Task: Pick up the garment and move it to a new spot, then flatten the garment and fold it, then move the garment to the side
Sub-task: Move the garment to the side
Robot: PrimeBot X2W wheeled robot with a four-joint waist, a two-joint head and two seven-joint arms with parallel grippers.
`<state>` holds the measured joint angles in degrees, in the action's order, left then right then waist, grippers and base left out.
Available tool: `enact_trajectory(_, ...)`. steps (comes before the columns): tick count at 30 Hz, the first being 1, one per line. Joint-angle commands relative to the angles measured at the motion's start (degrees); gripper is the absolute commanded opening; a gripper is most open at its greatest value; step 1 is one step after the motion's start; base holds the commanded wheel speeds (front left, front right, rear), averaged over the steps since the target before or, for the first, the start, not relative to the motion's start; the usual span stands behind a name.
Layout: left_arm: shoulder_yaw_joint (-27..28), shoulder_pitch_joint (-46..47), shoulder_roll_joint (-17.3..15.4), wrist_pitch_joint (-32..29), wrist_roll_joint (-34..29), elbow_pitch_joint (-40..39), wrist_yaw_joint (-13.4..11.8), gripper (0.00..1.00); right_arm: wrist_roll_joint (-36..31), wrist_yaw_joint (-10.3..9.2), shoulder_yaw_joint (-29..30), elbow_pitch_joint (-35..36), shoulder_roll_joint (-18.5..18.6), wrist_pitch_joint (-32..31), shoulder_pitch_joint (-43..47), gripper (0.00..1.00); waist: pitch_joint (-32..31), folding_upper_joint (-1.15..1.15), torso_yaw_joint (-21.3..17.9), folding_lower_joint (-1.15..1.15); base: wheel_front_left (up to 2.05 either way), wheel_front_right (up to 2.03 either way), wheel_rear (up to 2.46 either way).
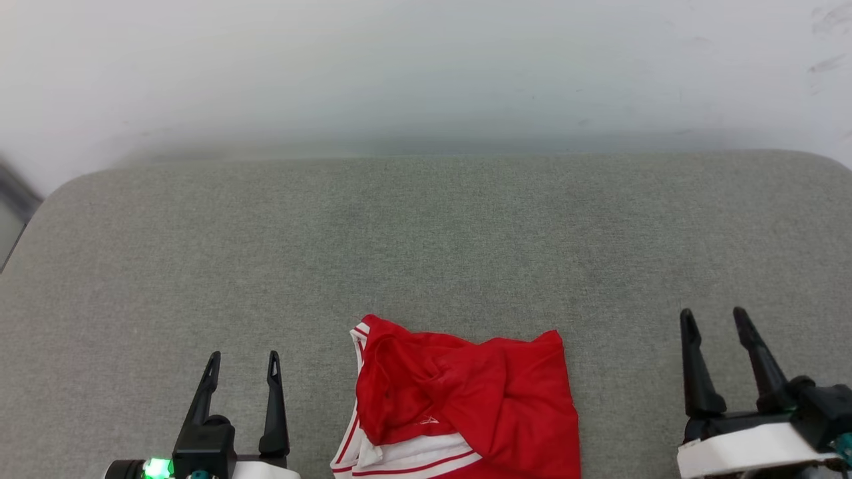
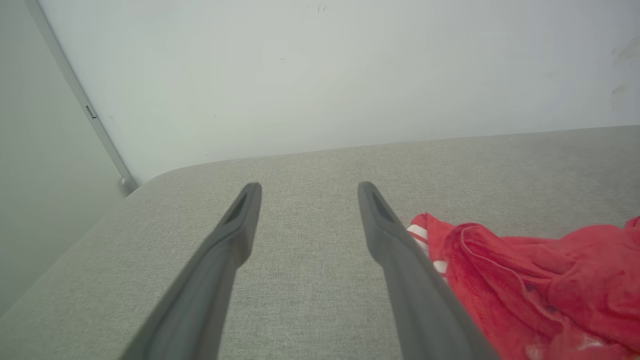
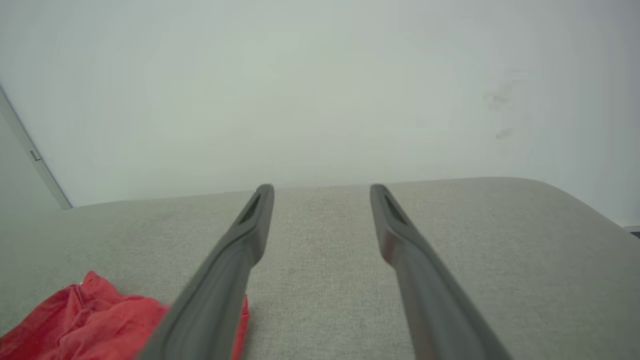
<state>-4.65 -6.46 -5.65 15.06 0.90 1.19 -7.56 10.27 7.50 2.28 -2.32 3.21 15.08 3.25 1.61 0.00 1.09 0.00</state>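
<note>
The shirt is lying in a loose, rumpled heap at the near edge of the table, between the two grippers and touching neither. Its body is showing as thin red cloth with a slight sheen, gathering into soft, twisted folds across the middle. A white band with narrow red stripes is peeking out along its near left side, and striped trim is running up the left edge. The table is wearing a grey woven cover with a fine, grainy texture and rounded far corners. Behind it a smooth pale wall is rising, faintly scuffed at the upper right.

The left gripper is sitting near the shirt's left side, its jaws standing wide with nothing between them. Its fingers are long, dark, matte and tapering, each with a narrow slot near the tip. In the left wrist view the gripper is pointing over bare grey cover while the crumpled red cloth is lying just beside one finger.

The right gripper is sitting well apart from the shirt, its jaws equally wide and holding nothing. In the right wrist view its fingers are framing bare cover, with a red corner of the shirt showing low at the side.
</note>
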Motion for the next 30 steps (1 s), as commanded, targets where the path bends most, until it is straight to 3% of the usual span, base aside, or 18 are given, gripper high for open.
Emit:
enact_trajectory(1,0.1,0.2,0.0,0.1,-0.2,-0.1,0.0,1.0,0.0,-0.02,0.4,0.4,-0.3,0.1,-1.5,1.0,0.0,0.0,0.1,0.0,0.0,0.0,0.0)
enact_trajectory(5,-0.1,0.8,0.2,0.1,-0.1,0.1,0.2,1.0,0.6,-0.02,0.9,1.7,1.4,0.1,-5.7,1.0,0.2,0.0,0.6,0.0,0.0,0.0,0.0)
enact_trajectory(9,-0.1,1.2,0.3,0.1,0.0,0.2,0.4,1.0,0.7,-0.02,0.1,2.5,5.6,-0.4,-12.1,1.0,0.8,0.0,1.0,0.0,0.0,0.0,0.0)
enact_trajectory(12,-0.2,1.6,0.4,0.1,0.0,0.3,0.6,1.0,2.0,-0.02,-2.2,2.9,9.7,-4.6,-17.9,1.0,1.3,0.0,1.4,0.0,0.0,0.0,0.0)
enact_trajectory(17,-0.2,2.2,0.6,0.1,0.1,0.3,0.8,1.0,9.7,-0.02,-9.3,2.4,17.1,-20.7,-25.0,1.0,2.2,0.0,1.9,0.0,0.0,0.0,0.0)
enact_trajectory(23,-0.1,3.1,0.9,0.1,0.2,0.3,1.0,1.0,28.4,-0.02,-17.8,1.3,26.3,-47.9,-27.7,1.0,3.7,0.0,2.3,0.0,0.0,0.0,0.0)
enact_trajectory(26,-0.3,3.8,1.1,0.1,0.1,0.3,1.2,1.0,35.6,-0.02,-20.8,0.6,28.5,-56.5,-25.8,1.0,4.7,0.0,2.8,0.0,0.0,0.0,0.0)
enact_trajectory(30,-0.8,5.1,1.3,0.1,0.0,0.1,1.5,1.0,42.5,-0.02,-23.2,-0.3,30.2,-62.4,-23.2,1.0,6.5,0.0,3.7,0.0,0.0,0.0,0.0)
